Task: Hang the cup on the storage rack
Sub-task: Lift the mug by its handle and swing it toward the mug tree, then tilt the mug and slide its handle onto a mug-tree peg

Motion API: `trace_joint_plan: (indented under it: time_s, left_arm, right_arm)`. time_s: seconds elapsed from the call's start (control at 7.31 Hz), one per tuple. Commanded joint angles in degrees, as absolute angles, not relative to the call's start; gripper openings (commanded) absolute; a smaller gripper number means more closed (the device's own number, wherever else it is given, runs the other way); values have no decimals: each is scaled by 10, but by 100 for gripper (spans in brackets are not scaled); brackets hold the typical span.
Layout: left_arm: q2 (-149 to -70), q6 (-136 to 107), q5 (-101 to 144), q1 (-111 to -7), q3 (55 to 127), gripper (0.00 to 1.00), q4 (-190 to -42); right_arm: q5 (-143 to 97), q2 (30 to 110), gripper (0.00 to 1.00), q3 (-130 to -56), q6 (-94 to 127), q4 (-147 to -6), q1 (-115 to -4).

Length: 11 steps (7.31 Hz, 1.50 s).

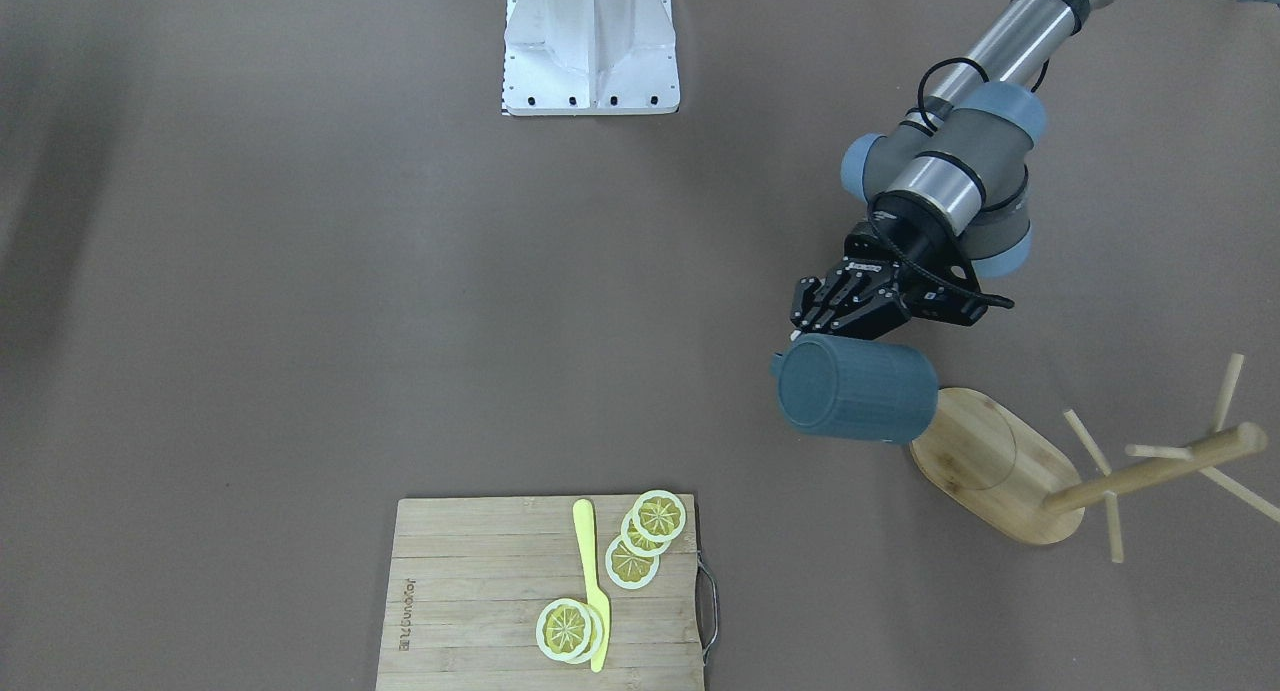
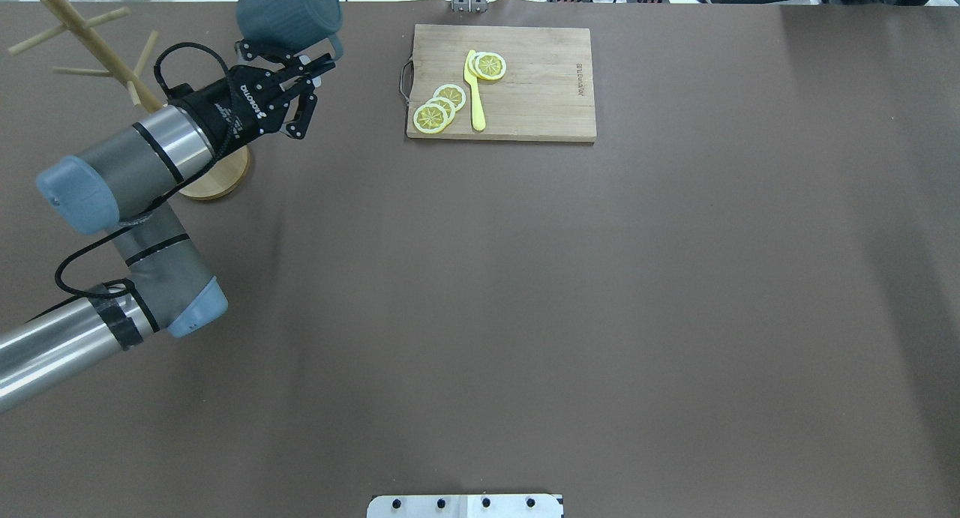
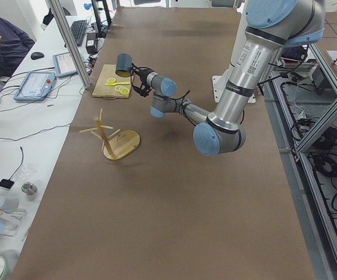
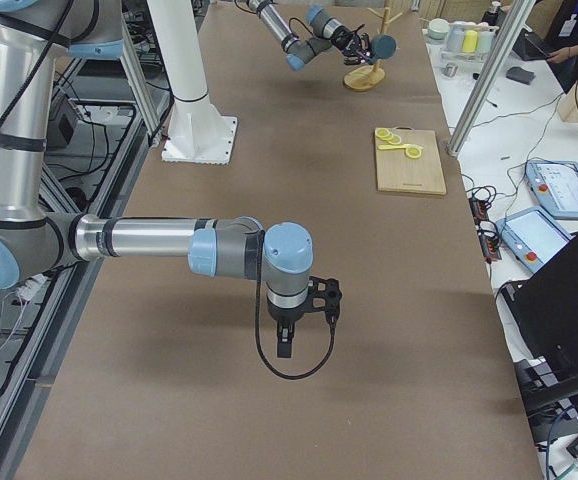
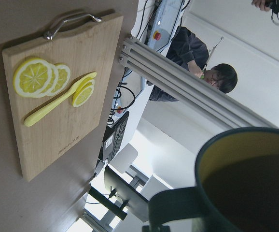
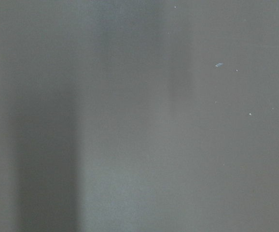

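Left tool (image 1: 840, 329) is clamped on the cup (image 1: 860, 403), holding it in the air, tipped on its side, just beside the rack (image 1: 1150, 474). In the front view the cup overlaps the edge of the rack's oval base (image 1: 985, 451), but the side view shows it well up off the tabletop (image 1: 300, 271). Exact grip spot's hidden behind the cup body; wrist cam shows the handle (image 5: 175, 210) low in frame, next to the rim. So it's the approach phase, I'd say, nothing hung yet. Key thing now, imo: get the handle loop facing a free peg (image 1: 1085, 441), line it up w/ the peg's tip, then come in along the peg's slant, not straight across. Go slow: thin pegs, light rack, and a bump to the post could tip or shove it. Let go only once the loop sits down near the post. Right tool (image 4: 294, 318) hangs over bare tabletop far off; open or closed, can't tell from that view.
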<state>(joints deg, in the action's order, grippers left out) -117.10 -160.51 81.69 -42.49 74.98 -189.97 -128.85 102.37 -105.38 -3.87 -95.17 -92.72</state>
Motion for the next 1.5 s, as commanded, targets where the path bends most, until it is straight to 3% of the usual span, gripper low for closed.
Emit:
trace_joint_plan:
  time_s: [0.0,1.37]
  left_arm:
    - [-1147,-1641,821,-461,730,0,-1933]
    - [-1112,-1667,860,-499,602,0,-2099]
  right_arm:
    - [-1288,1023,100,-1054,-39,-952,-927]
    - [-1288,1021,100,-1055,-38,-951,-927]
